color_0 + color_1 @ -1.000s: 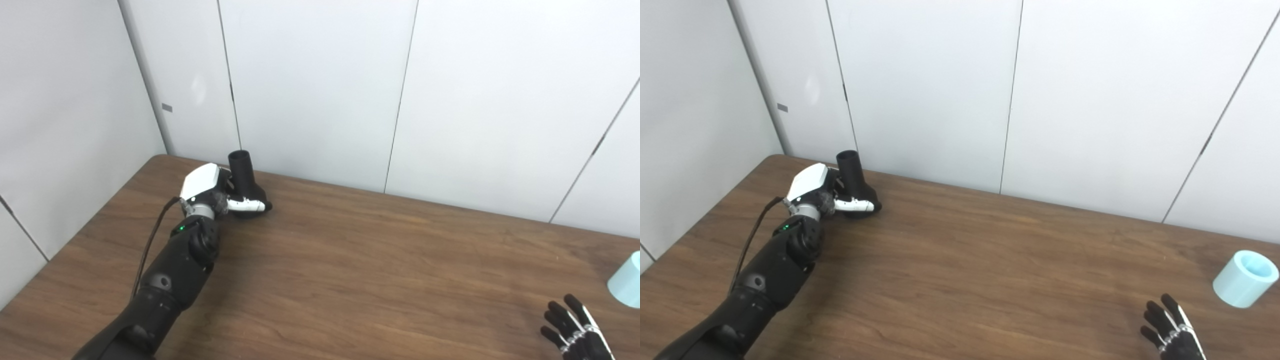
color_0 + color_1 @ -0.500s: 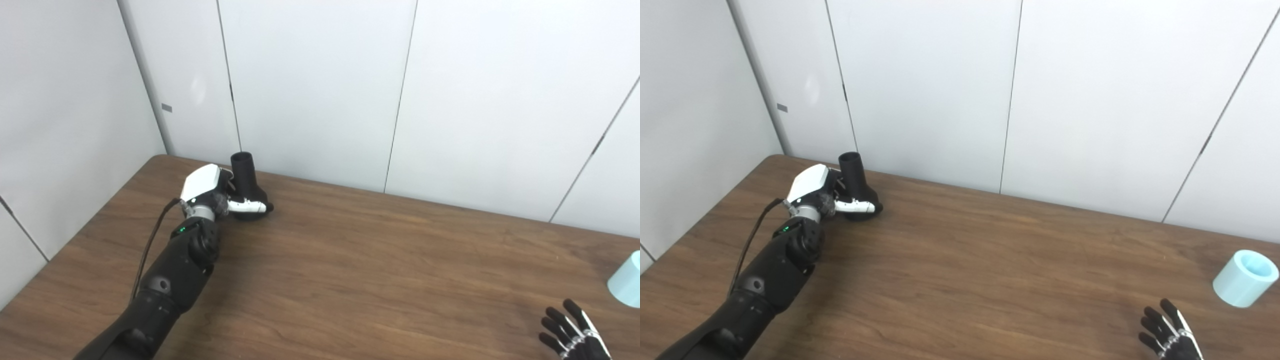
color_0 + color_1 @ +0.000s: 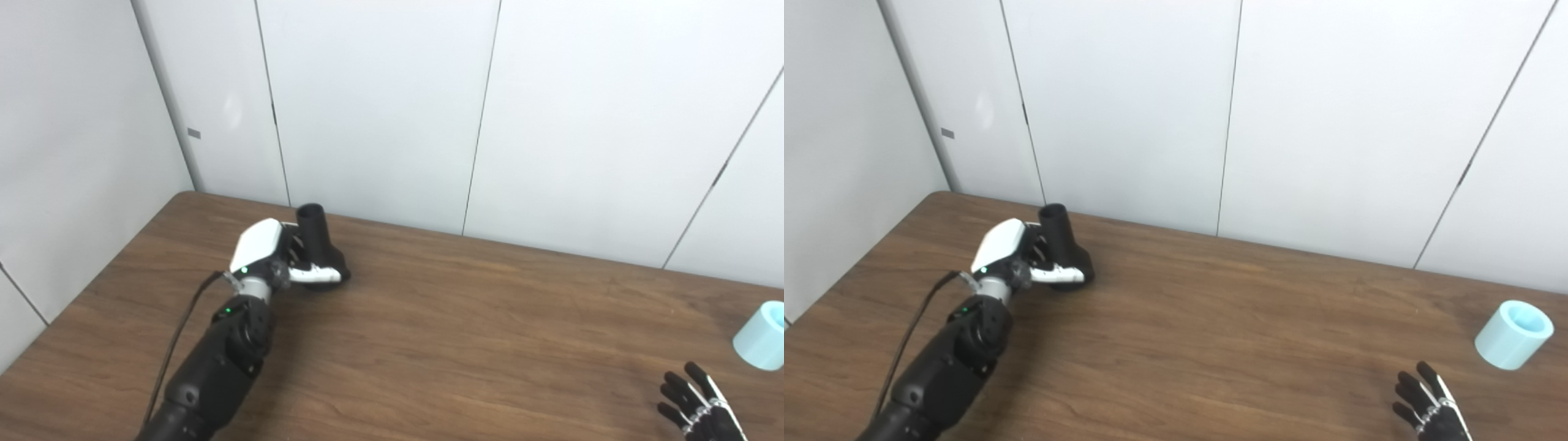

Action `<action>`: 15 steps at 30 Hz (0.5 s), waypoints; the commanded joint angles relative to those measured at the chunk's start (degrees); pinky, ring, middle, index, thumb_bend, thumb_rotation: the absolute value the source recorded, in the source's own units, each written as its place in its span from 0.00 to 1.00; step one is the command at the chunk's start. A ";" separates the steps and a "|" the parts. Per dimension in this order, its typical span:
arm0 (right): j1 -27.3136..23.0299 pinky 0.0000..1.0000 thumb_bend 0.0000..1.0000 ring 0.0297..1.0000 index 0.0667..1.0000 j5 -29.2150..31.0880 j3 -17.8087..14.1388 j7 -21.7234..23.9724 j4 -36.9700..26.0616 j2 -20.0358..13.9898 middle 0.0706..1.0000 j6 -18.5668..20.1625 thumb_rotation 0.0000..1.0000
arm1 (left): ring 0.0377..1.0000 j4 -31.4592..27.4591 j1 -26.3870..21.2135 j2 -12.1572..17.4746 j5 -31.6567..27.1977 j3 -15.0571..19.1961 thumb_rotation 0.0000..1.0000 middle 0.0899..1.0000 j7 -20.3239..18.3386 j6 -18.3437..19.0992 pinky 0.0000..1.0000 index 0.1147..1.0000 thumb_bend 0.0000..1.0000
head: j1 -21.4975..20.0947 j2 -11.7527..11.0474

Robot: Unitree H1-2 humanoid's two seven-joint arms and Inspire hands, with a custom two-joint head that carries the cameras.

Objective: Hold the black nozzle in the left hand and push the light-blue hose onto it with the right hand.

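Observation:
The black nozzle (image 3: 315, 237), a narrow tube widening to a round base, stands upright at the far left of the brown table (image 3: 465, 331). My left hand (image 3: 269, 256) is shut on it, thumb across the front of the base and fingers behind the tube. Whether the base touches the table I cannot tell. The light-blue hose (image 3: 1513, 334), a short wide tube piece, stands upright on the table at the far right. My right hand (image 3: 1427, 409) is open, fingers spread, at the bottom right corner, a hand's width short of the hose and holding nothing.
White wall panels (image 3: 380, 110) close off the table's back edge right behind the nozzle, and a wall runs along the left side. A black cable (image 3: 177, 334) runs along my left forearm.
The camera has turned a little to the right. Beyond that shift, my left hand has brought the nozzle rightward and nearer to me. The right hand has stayed at about the same spot.

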 commanded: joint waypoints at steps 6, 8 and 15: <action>-0.17 0.80 0.51 0.86 0.89 -1.19 0.24 -0.83 4.49 0.34 0.85 -1.60 1.00 | 0.37 -11.03 1.83 -2.94 0.93 -1.61 0.00 0.44 -2.09 -1.99 0.40 0.46 0.50 | -2.72 0.50; -0.48 0.81 0.51 0.86 0.90 -1.23 0.22 -1.01 3.83 0.47 0.86 -1.24 1.00 | 0.37 -13.54 2.88 -3.83 1.00 -2.07 0.00 0.44 -2.72 -2.32 0.40 0.47 0.50 | -3.95 0.76; -1.29 0.80 0.52 0.85 0.89 -3.01 0.56 -2.44 -0.64 1.22 0.84 1.12 1.00 | 0.35 -19.06 5.66 -5.55 3.83 -4.84 0.00 0.41 -4.71 -3.04 0.35 0.46 0.50 | -8.29 2.07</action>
